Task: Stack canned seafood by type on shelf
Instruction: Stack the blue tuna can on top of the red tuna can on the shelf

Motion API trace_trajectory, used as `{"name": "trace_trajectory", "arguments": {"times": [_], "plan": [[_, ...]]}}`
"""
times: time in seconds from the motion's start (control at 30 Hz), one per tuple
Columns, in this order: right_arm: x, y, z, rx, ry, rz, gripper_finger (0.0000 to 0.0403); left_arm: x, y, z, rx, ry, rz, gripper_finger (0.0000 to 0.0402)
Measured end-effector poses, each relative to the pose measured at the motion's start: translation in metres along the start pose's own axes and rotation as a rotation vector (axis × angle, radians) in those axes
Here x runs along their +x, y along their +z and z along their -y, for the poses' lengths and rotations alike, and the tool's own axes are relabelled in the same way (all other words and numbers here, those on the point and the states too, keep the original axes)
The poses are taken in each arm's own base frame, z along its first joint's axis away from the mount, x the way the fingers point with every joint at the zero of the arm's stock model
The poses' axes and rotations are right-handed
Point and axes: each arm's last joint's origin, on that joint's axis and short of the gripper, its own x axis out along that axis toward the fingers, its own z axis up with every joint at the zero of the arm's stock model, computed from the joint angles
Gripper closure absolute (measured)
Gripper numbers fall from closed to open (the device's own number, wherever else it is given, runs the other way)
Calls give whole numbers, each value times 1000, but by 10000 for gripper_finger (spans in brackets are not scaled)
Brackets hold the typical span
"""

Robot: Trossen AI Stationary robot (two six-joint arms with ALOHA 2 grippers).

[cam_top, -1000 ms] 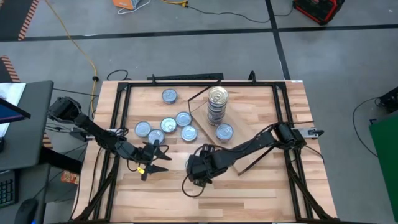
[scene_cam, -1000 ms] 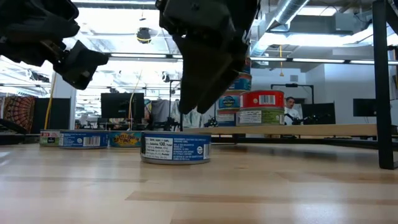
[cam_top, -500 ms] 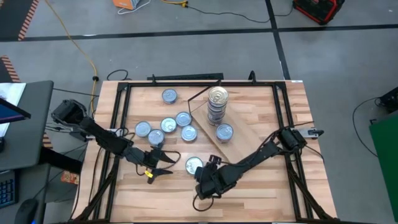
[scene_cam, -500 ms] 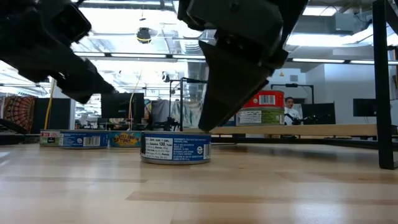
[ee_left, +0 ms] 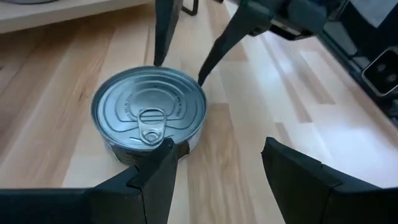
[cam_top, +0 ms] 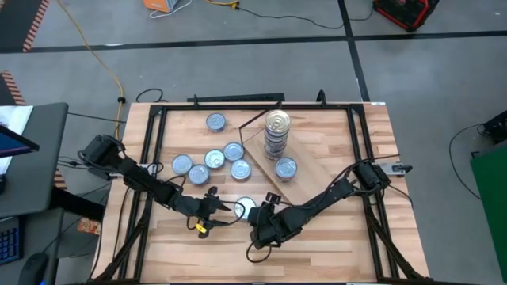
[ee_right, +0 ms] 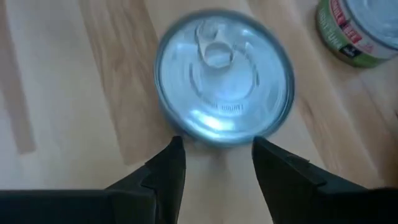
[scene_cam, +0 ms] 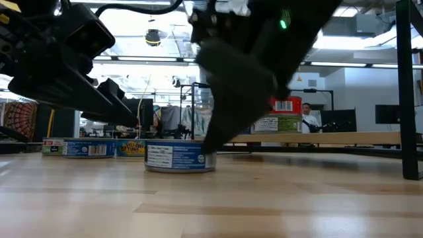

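Note:
A flat tin (cam_top: 246,208) with a silver pull-tab lid stands alone on the tabletop near the front, seen also in the low view (scene_cam: 180,156). My left gripper (cam_top: 224,212) is open just to its left; in its wrist view one finger (ee_left: 163,163) stands at the tin's (ee_left: 149,112) near side and the other is off to one side. My right gripper (cam_top: 255,216) is open at the tin's right. On the shelf (cam_top: 305,170), a light board, stand a tall stack of tins (cam_top: 276,127) and a short stack of two. My right gripper's two fingertips (ee_left: 200,78) meet the tin's far rim (ee_left: 186,84), as the left wrist view shows. They slant down at it from the table's right. The gap between them is narrower than the tin (ee_right: 224,78), which stands flat on the table. My left gripper: I cannot tell whether its finger touches the tin's side.
Several loose tins (cam_top: 215,158) lie in a cluster left of the shelf, with one more (cam_top: 215,122) near the far edge. A green-labelled tin (ee_right: 357,31) shows beyond the right gripper. A dark metal frame (cam_top: 158,142) runs around the tabletop. Bare wood lies along the near edge.
My left gripper has gone down and toward the table's right and near edge, up to the lone tin. My right gripper has sunk from above the tin to its right side. The tin has slid a little toward the table's left, staying flat.

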Motion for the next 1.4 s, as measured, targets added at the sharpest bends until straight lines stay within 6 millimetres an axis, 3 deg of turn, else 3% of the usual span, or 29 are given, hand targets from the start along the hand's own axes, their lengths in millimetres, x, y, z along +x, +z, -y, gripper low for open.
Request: {"name": "trace_trajectory", "arguments": {"times": [0.13,0.27,0.5,0.67,0.93,1.1,1.4], "plan": [[11,-9,2,7,22,-11,189,-5,4,-1,35,29,2,178],[8,2,-1,-34,90,72,189,-14,11,-2,36,47,-3,178],[-24,16,9,-82,106,98,189,-23,11,-1,-3,53,-53,178],[-34,18,-1,-250,135,162,189,-19,5,3,59,64,-59,178],[5,22,-6,-471,96,231,189,-14,-1,3,80,65,-75,178],[11,29,2,-570,24,253,198,-21,6,7,78,43,-53,178],[17,28,8,-636,53,226,250,-29,9,5,72,58,-72,178]]}}
